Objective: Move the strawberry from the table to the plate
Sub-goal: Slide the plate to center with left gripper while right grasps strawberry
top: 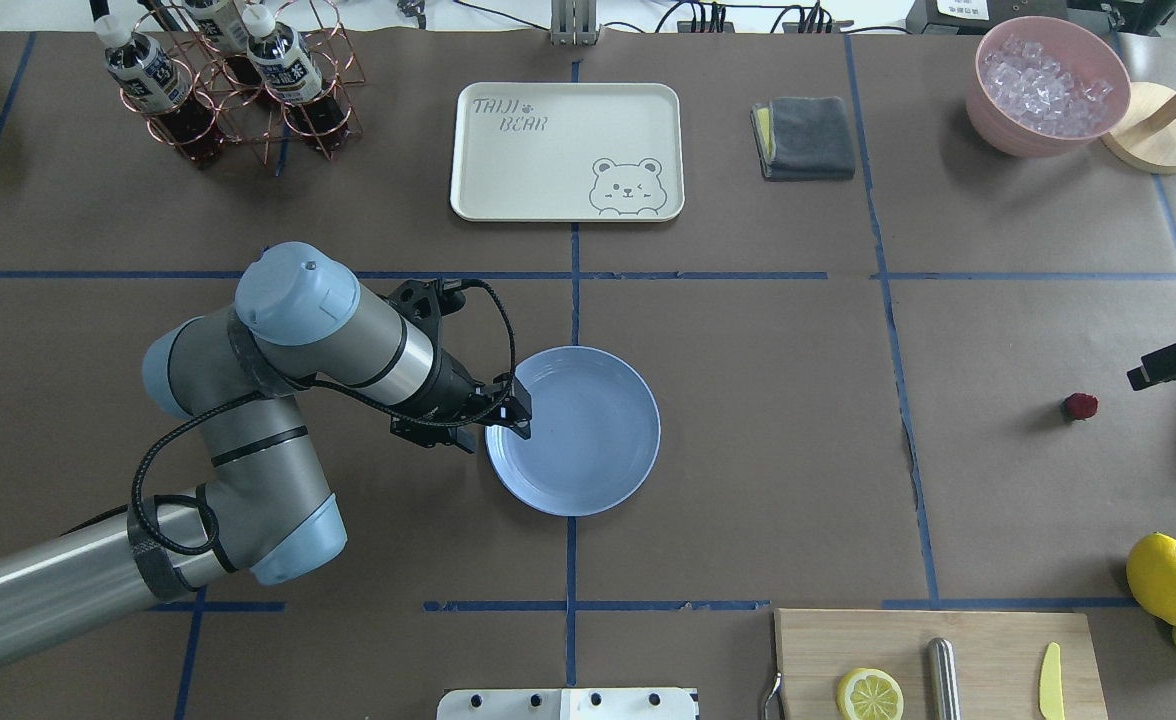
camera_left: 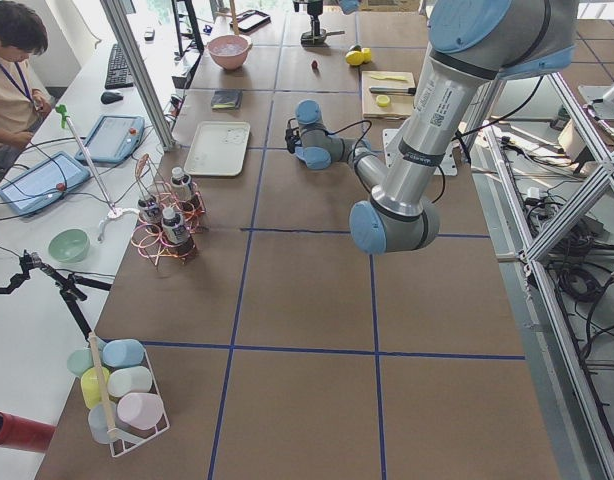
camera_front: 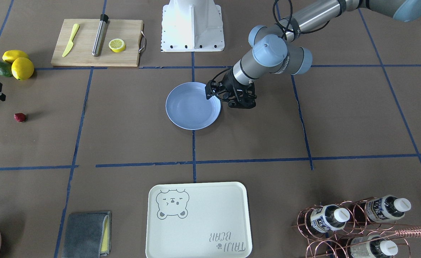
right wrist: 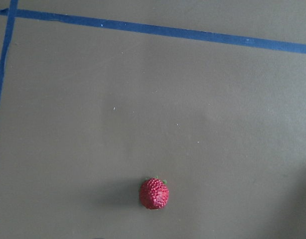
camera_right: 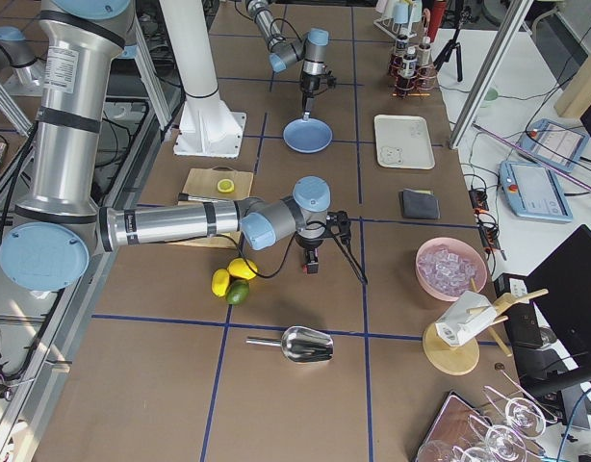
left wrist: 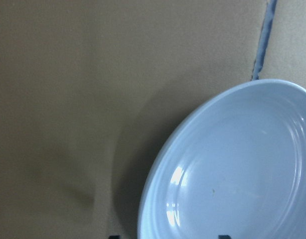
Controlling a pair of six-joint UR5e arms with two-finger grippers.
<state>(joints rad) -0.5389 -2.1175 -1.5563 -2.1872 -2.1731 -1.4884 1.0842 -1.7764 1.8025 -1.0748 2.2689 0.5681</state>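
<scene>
Two lemons point(camera_front: 17, 62), avocado point(camera_front: 1, 68) near strawberry point(camera_front: 20, 117); left gripper point(top: 493, 422) spread at plate point(top: 608, 475), right gripper point(top: 1148, 374) open.

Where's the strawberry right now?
Overhead view, far right: the strawberry lies on bare table, well right of the plate, with the lemons nearer the robot.

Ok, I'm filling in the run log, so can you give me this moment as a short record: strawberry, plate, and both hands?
strawberry: lying on the table, far from the plate, not grasped
plate: near the table's centre, empty
left hand: open, at the plate's rim
right hand: near the strawberry, not touching it; open
task state: pick not yet done
</scene>
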